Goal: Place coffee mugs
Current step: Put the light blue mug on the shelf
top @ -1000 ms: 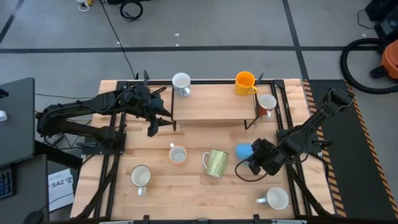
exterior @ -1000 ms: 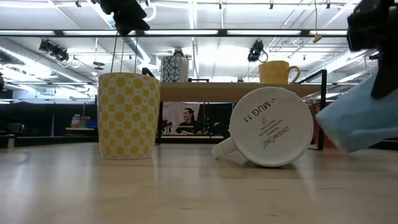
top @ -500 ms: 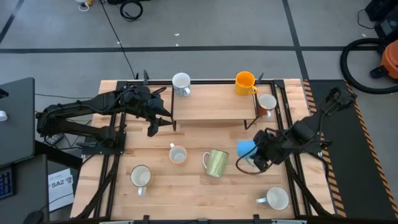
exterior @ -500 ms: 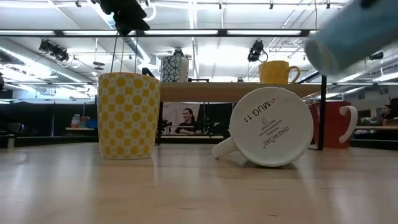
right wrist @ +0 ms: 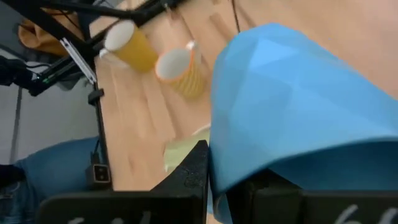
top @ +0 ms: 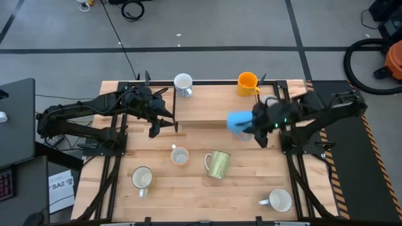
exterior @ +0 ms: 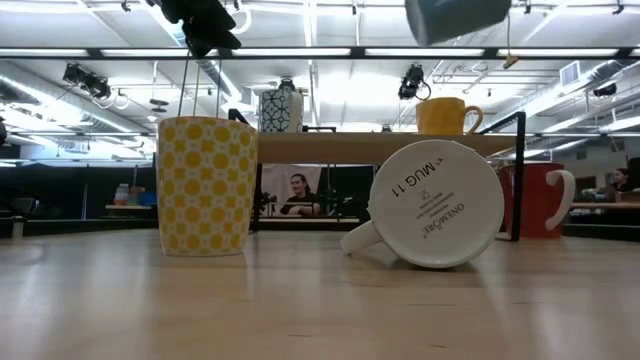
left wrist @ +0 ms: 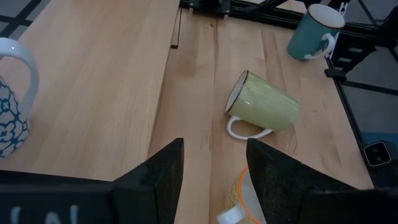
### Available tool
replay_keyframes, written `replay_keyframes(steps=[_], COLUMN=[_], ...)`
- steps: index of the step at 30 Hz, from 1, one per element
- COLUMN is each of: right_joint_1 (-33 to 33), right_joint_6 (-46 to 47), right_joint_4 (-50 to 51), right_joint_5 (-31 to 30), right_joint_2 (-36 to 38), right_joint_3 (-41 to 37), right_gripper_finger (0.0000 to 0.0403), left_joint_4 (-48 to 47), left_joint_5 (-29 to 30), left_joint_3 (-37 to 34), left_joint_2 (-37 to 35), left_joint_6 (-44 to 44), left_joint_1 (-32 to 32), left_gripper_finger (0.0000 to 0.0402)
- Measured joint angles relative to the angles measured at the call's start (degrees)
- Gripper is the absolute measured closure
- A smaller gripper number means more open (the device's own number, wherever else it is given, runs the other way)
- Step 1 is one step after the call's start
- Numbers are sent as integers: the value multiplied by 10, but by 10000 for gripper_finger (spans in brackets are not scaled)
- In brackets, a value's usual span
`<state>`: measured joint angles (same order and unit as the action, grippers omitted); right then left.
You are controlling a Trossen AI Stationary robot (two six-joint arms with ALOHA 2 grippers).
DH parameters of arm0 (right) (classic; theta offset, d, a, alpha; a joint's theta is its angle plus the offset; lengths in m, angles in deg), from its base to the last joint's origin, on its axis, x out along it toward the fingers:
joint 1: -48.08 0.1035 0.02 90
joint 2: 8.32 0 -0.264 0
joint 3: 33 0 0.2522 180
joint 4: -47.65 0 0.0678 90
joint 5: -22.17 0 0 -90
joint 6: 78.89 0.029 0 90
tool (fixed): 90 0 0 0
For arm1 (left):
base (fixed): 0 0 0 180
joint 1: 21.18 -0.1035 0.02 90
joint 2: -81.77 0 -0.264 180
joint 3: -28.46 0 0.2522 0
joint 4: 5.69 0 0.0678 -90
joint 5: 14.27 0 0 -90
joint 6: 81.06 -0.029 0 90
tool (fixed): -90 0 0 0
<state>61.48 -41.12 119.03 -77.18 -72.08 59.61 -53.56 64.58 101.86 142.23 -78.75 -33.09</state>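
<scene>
The right gripper (top: pixel 254 125) is clamped on a light blue ceramic mug (top: pixel 237 122) and holds it in the air, just over the near edge of the raised wooden shelf (top: pixel 207 103) at the far side of the table. In the low view the blue mug (exterior: pixel 455 18) hangs high above the shelf top.

The mug could slip, because it looks tipped on its side in the fingers. If it comes down too low it may knock the shelf edge. If it swings far and right it may bump the orange-yellow mug (top: pixel 247 83) on the shelf. The black metal post (top: pixel 258 112) at the shelf's right end is also close to the arm.

The middle of the shelf is bare, so there is room to set the mug there. A white mug with a blue pattern (top: pixel 183 85) stands at the far left end.

The left gripper (top: pixel 155 119) waits with its fingers apart at the left end of the shelf.
</scene>
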Motion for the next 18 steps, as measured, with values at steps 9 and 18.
replay_keyframes(steps=[9, 18], right_joint_1=[-120, -181], right_joint_6=[-133, -236], right_joint_4=[182, 323], right_joint_5=[42, 62], right_joint_2=[-77, -209], right_joint_3=[141, 278], right_gripper_finger=[364, 364], left_joint_4=[0, 0], left_joint_5=[5, 25], left_joint_3=[0, 0], left_joint_2=[0, 0], left_joint_6=[0, 0], left_joint_1=[0, 0], left_gripper_finger=[221, 221])
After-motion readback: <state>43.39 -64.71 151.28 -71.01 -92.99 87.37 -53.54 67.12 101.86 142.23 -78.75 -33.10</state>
